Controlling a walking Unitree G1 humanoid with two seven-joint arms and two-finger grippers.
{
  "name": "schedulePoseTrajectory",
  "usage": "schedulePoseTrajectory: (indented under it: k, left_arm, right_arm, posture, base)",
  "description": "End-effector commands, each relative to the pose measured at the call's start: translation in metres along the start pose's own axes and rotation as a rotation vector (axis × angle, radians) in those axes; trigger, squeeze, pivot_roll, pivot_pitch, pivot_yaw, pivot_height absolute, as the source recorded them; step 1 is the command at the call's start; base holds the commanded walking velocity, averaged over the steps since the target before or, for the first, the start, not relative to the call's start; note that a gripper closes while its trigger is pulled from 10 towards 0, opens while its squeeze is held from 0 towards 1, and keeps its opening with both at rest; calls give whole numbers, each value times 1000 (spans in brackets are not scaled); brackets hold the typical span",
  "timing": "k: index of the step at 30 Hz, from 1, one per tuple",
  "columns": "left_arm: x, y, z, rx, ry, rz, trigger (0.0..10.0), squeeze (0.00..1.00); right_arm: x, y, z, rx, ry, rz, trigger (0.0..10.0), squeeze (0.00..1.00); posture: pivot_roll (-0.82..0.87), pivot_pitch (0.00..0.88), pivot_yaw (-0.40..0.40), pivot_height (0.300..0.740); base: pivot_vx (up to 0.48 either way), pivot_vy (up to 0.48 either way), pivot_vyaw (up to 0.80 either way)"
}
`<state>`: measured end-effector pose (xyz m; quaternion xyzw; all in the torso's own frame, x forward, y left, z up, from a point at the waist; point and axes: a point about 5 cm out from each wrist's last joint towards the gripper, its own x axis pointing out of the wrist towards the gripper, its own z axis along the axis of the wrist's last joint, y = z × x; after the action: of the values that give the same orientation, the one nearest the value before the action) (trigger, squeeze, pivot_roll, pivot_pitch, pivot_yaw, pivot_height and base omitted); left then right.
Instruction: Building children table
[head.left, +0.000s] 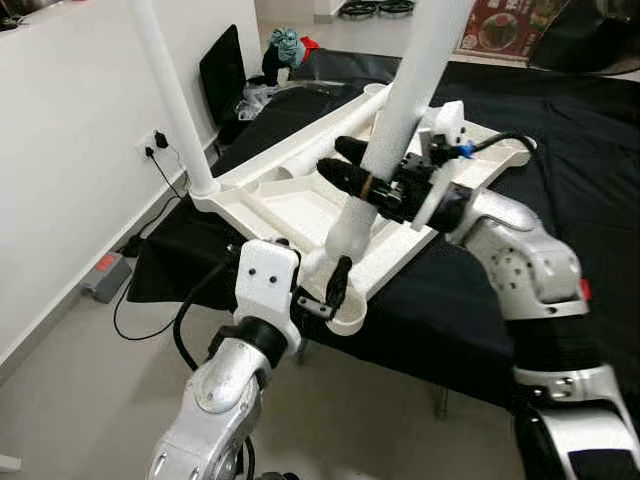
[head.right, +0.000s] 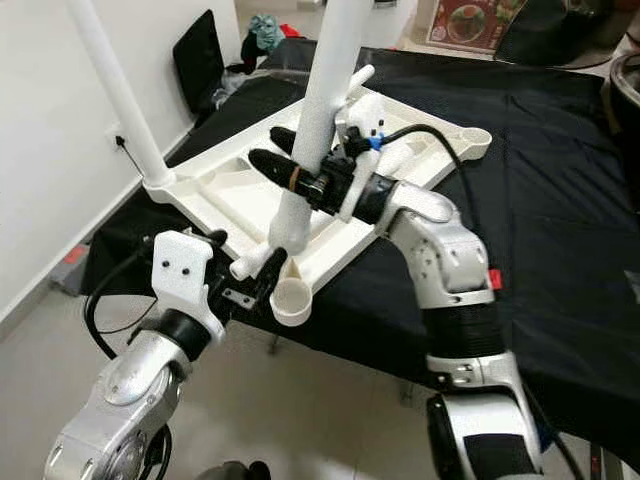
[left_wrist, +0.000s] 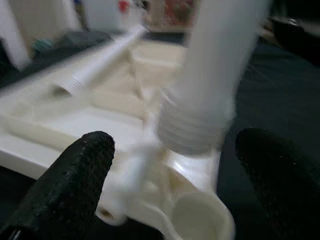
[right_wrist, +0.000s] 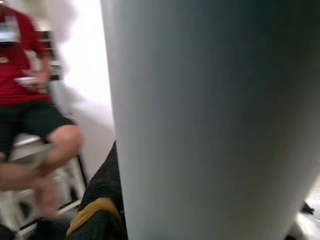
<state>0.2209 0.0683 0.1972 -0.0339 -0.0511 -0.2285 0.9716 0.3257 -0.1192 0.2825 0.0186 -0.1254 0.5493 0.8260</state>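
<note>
Tabletop (head.left: 300, 205), white plastic and turned underside up, lies on a black cloth (head.left: 500, 290) spread over a table. Every place below is given from that tabletop. At its corner nearest the wall a leg (head.left: 170, 100) stands upright in its socket. Across its far part another leg (head.left: 310, 135) lies flat, pointing away from the robot. Over its near edge a third leg (head.right: 315, 120) is held almost upright, its threaded lower end hanging just above the tabletop beside the empty socket (head.right: 292, 300) at the near corner.

The right gripper (head.right: 290, 165) reaches in from the right side and is clamped round this third leg, one black finger on each side of the tube. The left gripper (head.left: 330, 290) sits at the near corner, just beside the empty socket; in the left wrist view its fingers (left_wrist: 75, 180) stand wide apart with the leg's threaded end between them, untouched.

Beyond the far-left corner, clothes (head.left: 285, 50) are heaped against the wall. Left of it, a cable (head.left: 165, 175) runs down from a wall outlet. The right wrist view, close on the leg, catches a seated person (right_wrist: 30, 115) in a red shirt.
</note>
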Motion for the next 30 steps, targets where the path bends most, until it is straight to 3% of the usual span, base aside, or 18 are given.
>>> schedulePoseTrajectory:
  k: [1,6,7,8,12,20,30]
  left_arm:
    - [-5,-6,-5,-20,40,-60,10000,0]
    - [-14,-9,-15,-13,92,-135,10000,0]
    - [-21,-17,-18,-50,125,-246,10000,0]
    - [-24,-19,-18,-68,135,-285,10000,0]
    - [-29,-23,-16,-100,143,-347,10000,0]
    - [-40,-25,-12,-128,159,-399,10000,0]
    - [-48,-26,-12,-132,181,-415,10000,0]
  right_arm:
    - [4,6,-2,14,-9,68,10000,0]
    - [12,17,-11,46,2,150,10000,0]
    - [19,24,-18,48,17,201,10000,0]
    - [22,25,-19,48,21,220,10000,0]
    - [29,29,-20,56,17,264,10000,0]
    - [37,25,-22,47,27,272,10000,0]
    - [30,12,-20,-2,52,225,10000,0]
  posture:
    - [119,152,7,740]
    - [131,154,2,740]
    - [139,160,6,740]
    - [140,160,5,740]
    - [150,170,9,740]
    - [180,215,17,740]
    - [196,234,28,740]
  base:
    - [0,0,0]
    - [0,0,0]
    - [0,0,0]
    - [0,0,0]
    - [0,0,0]
    - [0,0,0]
    - [0,0,0]
